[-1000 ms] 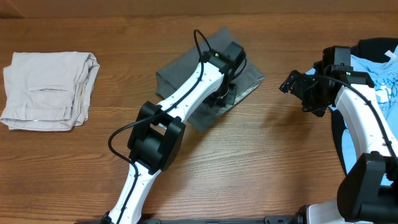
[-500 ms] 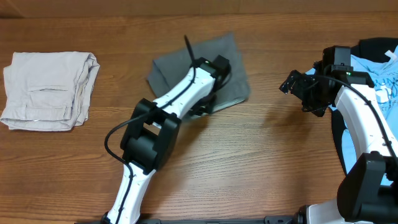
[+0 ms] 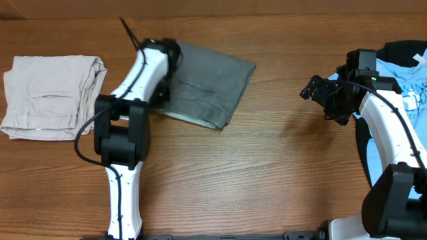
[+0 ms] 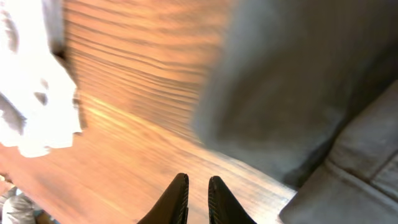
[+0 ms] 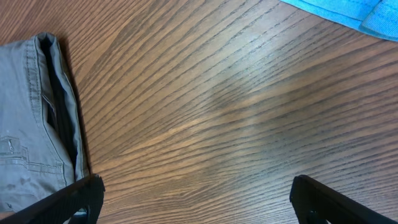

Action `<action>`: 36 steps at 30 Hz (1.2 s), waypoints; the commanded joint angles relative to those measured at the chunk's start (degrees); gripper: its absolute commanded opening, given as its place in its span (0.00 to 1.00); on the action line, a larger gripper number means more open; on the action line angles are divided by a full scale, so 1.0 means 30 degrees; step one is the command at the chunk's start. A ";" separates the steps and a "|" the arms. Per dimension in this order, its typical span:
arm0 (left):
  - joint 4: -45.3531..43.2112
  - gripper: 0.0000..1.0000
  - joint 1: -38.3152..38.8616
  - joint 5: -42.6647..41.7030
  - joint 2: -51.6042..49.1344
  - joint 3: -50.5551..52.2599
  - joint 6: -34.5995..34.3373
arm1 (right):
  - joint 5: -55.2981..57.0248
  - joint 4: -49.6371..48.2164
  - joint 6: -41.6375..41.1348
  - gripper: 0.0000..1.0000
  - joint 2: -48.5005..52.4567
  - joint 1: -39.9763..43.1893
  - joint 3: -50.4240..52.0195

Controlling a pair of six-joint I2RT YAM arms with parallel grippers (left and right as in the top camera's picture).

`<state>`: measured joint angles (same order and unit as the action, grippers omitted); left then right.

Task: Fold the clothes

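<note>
The brown wood-grain table fills the overhead view. Towards 12 o'clock on it lies the pair of plain medium-grey woven shorts. It is folded into a flat, slightly skewed rectangle, with the slit pocket facing up and a paler edge along its 6 o'clock side. At 9 o'clock, well apart from it, sits a folded pair of beige woven shorts. At 3 o'clock a light-blue printed garment lies at the table edge, partly under the right arm.

The white-and-black left arm reaches towards 12 o'clock, its wrist over the grey shorts' 9 o'clock edge. The left gripper is over bare wood, its black fingertips only a sliver apart with nothing between them. In its own view the grey cloth is a blur at 2 o'clock and the beige a blur at 10 o'clock. The right gripper hovers over bare table between the grey shorts and the blue garment, jaws spread wide and empty.
</note>
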<state>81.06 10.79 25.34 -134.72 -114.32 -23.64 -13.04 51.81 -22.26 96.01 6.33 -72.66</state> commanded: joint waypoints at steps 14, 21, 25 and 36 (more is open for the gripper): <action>0.1392 0.13 0.4896 -0.8947 0.0510 -0.5996 0.1115 | 0.0197 -0.0095 0.0051 1.00 -0.0087 -0.0015 -0.0138; -0.0962 0.14 0.7380 -0.8954 0.0495 -0.4044 0.0933 | 0.0197 -0.0095 0.0051 1.00 -0.0087 -0.0015 -0.0138; -0.2579 0.14 0.8196 -0.8939 0.0474 -0.1872 0.0954 | 0.0197 -0.0095 0.0051 1.00 -0.0087 -0.0015 -0.0138; -0.2965 0.08 0.6878 -0.4524 0.0459 0.2448 0.1056 | 0.0197 -0.0095 0.0051 1.00 -0.0087 -0.0015 -0.0138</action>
<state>71.11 34.79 3.57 -134.04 -109.32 -21.02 -13.02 51.81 -22.26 96.01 6.33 -72.66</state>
